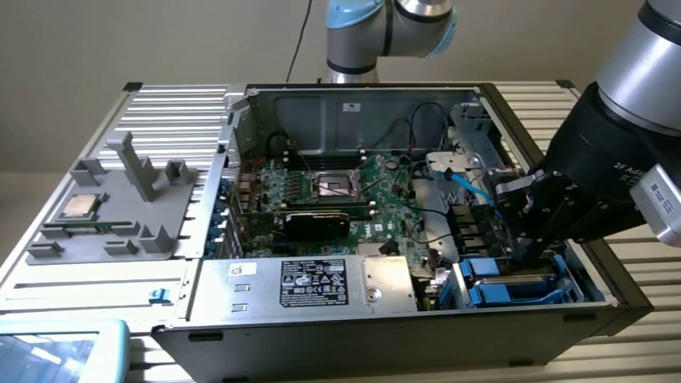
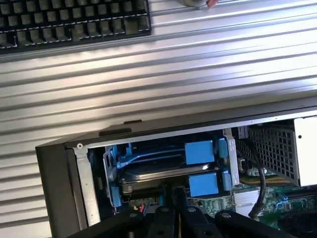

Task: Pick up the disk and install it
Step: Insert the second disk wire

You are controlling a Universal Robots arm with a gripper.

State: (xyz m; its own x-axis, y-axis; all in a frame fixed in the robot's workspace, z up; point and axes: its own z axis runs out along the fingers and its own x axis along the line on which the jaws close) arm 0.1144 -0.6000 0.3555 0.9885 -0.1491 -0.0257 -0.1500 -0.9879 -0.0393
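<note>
At the exterior view's left you have a grey plastic fixture (image 1: 112,211) on the ribbed metal tabletop (image 1: 171,108), with a small square silver chip (image 1: 81,206) resting on it. Move rightward and you reach the open computer case (image 1: 352,100), lying on its side with the green motherboard (image 1: 340,195) exposed in the middle. Along the case's near edge sits a silver box with a black label (image 1: 319,283). A blue cable (image 1: 468,185) runs down past the motherboard toward the drive bay.

At the exterior view's right, in the near corner of the case, you find the disk (image 1: 511,281) seated in the bay, its blue carrier rails around it. In the wrist view the disk (image 2: 158,171) stands on edge inside that bay between blue tabs, its grey metal side partly shaded.

Your claw (image 1: 529,254) reaches down into the case right at the disk's bay, just above the blue rails. In the wrist view the black fingers (image 2: 179,197) sit close together, just beside the disk's edge; whether they pinch anything you cannot tell.

A black keyboard (image 2: 74,20) lies on the tabletop on the near side of the case.
</note>
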